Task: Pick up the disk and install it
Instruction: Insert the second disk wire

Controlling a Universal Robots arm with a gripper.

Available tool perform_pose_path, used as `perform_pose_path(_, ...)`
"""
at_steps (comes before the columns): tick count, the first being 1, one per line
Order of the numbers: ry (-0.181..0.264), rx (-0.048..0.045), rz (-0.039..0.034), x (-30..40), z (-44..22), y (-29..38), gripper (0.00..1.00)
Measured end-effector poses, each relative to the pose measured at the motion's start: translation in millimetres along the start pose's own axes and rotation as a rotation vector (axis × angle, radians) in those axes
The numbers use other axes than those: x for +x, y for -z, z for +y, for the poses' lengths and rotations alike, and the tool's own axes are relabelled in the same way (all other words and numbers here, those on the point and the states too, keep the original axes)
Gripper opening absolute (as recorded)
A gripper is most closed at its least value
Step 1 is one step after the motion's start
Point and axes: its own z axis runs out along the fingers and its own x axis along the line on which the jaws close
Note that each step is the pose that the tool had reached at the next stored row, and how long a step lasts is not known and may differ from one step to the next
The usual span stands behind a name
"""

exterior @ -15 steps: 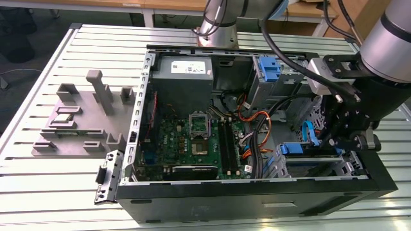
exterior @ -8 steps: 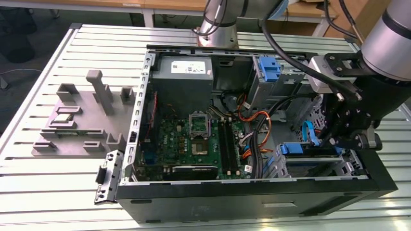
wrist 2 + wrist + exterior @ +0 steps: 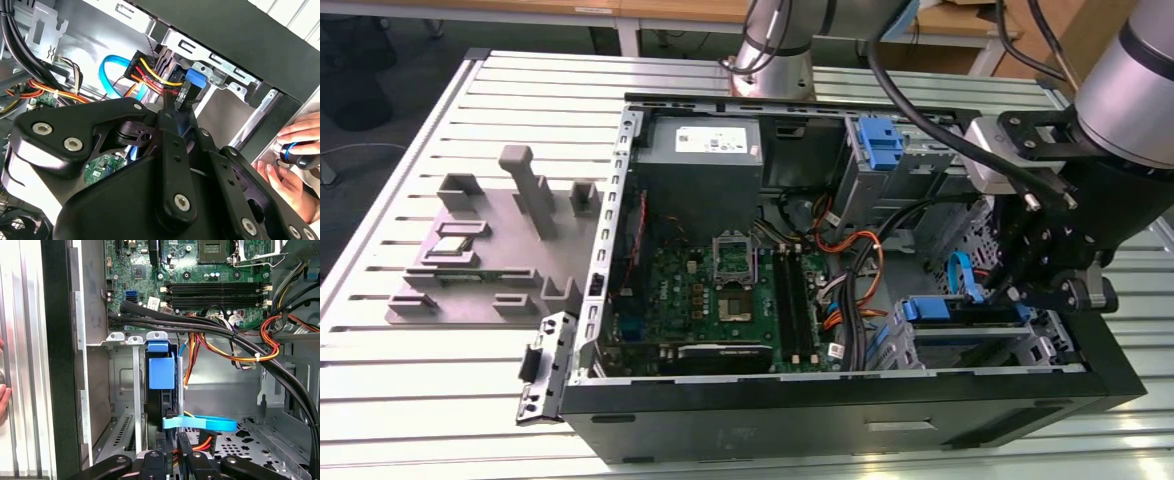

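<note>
Your disk (image 3: 161,390) stands on edge in the drive cage (image 3: 1014,345) at the front corner of the open computer case (image 3: 854,400), its blue carrier bracket (image 3: 161,371) facing out and its long axis running level into the bay, away from the motherboard (image 3: 720,290). In the exterior view you see the same blue bracket (image 3: 958,309) sitting at the cage mouth, so the drive looks mostly seated in its slot rather than lying loose. The gripper (image 3: 172,440) comes at it straight down across that axis, directly in line with the drive's thin edge; its fingers (image 3: 161,445) look drawn close together at that edge, but you cannot tell from these views whether they actually clamp it or merely press on it. A light-blue data cable (image 3: 200,423) loops across just beside the fingertips, and the bundle of orange and yellow power wires (image 3: 235,352) hangs between the cage and the motherboard. Outside the case wall next to the cage, a person's hand (image 3: 292,165) rests on a small control.
</note>
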Motion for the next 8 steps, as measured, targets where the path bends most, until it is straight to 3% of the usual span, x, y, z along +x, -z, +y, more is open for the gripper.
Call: perform_pose_path(8,0.0,-0.0003,-0.0002,-0.3,-7.4,-3.7,0.24)
